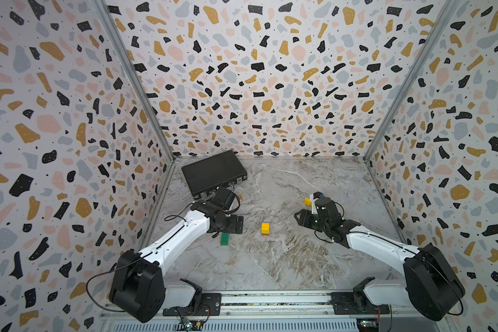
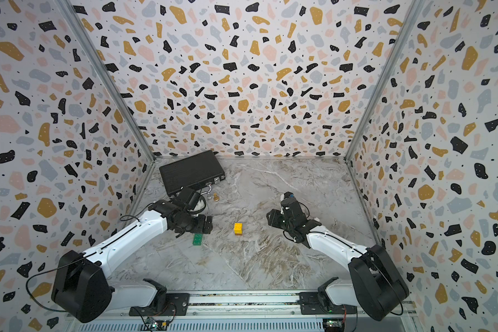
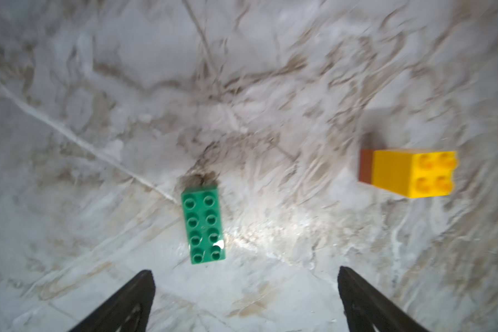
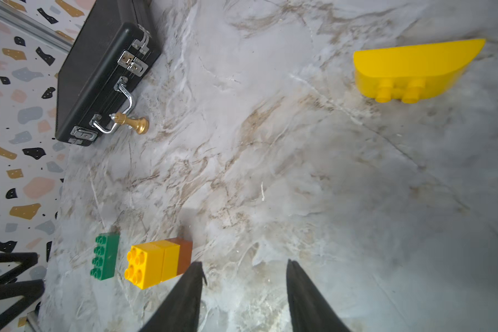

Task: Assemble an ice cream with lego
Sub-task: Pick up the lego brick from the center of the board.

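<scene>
Marble-grey desk, both top views first. Your ice cream stack stands mid-desk between the two arms: two yellow bricks on an orange-brown base, studs up, nothing touching it. The green brick lies flat to its left, just in front of the left hand. In a top view the half-round yellow brick sits beyond the right hand, partly hidden by that wrist. A white-and-blue bit shows beside it; too small to tell whether it is a brick or part of the arm. The black case lies closed in the far left corner, with the gold figurine just in front of its handle.

Left wrist view: your left hand is spread wide and empty. Both fingers are clear of the green brick, which lies studs up just beyond the fingertips. The ice cream stack is off to one side, apart from the green brick. The picture is slightly blurred.

Right wrist view: your right hand has its jaws partly apart, with bare desk between them and nothing held. The ice cream stack and green brick lie side by side with a gap between them. The half-round yellow brick lies well apart from both, studs showing along one edge. The figurine is just beside the case handle.
</scene>
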